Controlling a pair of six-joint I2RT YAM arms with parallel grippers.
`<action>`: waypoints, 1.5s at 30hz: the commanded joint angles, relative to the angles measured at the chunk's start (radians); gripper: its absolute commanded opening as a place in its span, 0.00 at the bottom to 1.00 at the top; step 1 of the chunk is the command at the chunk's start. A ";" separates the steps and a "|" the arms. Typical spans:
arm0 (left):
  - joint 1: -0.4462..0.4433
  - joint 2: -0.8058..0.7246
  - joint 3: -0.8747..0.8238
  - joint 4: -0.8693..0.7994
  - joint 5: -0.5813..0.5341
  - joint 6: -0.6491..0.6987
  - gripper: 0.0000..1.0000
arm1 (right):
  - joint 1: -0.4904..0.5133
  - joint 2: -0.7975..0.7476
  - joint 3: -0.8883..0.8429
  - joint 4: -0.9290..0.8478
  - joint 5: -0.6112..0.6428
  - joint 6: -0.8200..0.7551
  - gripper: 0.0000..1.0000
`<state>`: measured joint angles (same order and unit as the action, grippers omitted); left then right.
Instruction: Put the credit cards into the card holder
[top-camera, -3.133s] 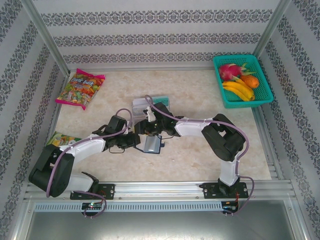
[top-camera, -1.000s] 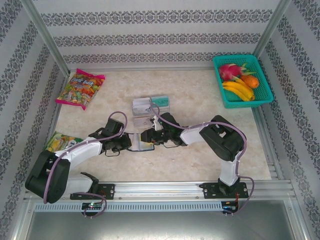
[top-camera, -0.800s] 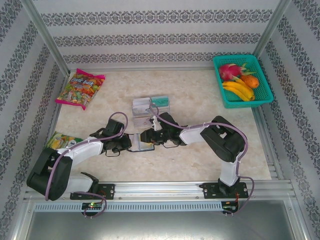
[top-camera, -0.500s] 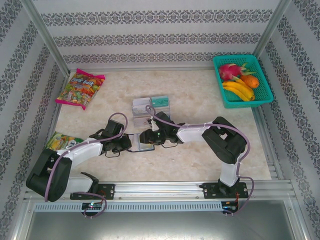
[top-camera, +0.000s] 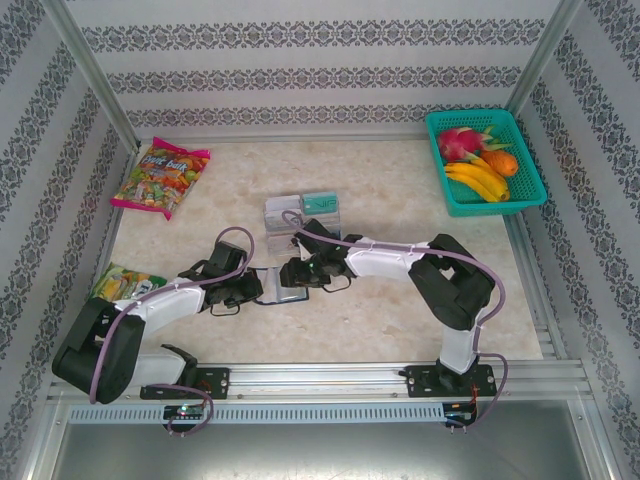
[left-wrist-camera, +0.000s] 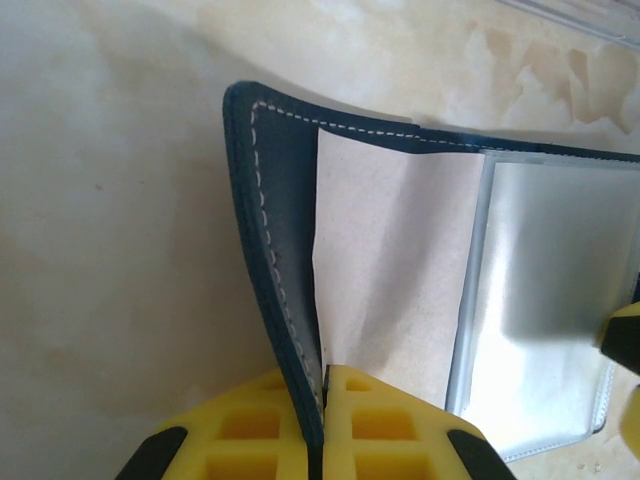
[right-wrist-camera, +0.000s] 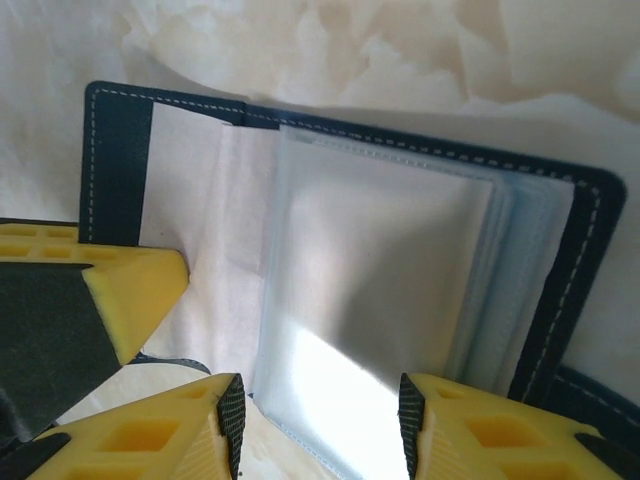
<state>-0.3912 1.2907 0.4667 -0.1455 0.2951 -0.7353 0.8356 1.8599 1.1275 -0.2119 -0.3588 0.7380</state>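
The card holder (right-wrist-camera: 350, 250) lies open on the table, navy with white stitching, a pale lining and clear sleeves inside; from above it shows between the two grippers (top-camera: 281, 296). My left gripper (left-wrist-camera: 322, 400) is shut on the edge of its left cover (left-wrist-camera: 265, 230), holding that flap up. My right gripper (right-wrist-camera: 318, 425) stands open just over the near edge of the clear sleeves, nothing pinched between its pads. The credit cards, teal (top-camera: 320, 202) and grey (top-camera: 283, 210), stand in a clear tray behind the grippers.
The clear acrylic tray (top-camera: 300, 228) sits just behind the right gripper (top-camera: 292, 278). A candy bag (top-camera: 160, 178) lies at the back left, a snack packet (top-camera: 125, 280) by the left arm. A green basket (top-camera: 530, 190) with fruit is at the back right.
The right arm has moved a little to the right and front, bringing its gripper over the holder's sleeves. The left gripper has moved lower and closed further.
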 joint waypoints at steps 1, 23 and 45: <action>0.007 -0.009 -0.021 -0.084 -0.025 -0.006 0.00 | -0.041 -0.062 0.050 -0.085 0.021 -0.058 0.47; 0.007 0.004 0.116 -0.187 -0.011 0.062 0.00 | -0.207 0.011 0.511 -0.462 0.241 -0.739 0.47; 0.006 -0.008 0.086 -0.172 0.004 0.039 0.00 | -0.042 0.159 0.449 -0.122 0.534 -1.088 0.49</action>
<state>-0.3908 1.2858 0.5632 -0.2928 0.2947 -0.6922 0.7837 1.9800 1.5959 -0.4053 0.1150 -0.2787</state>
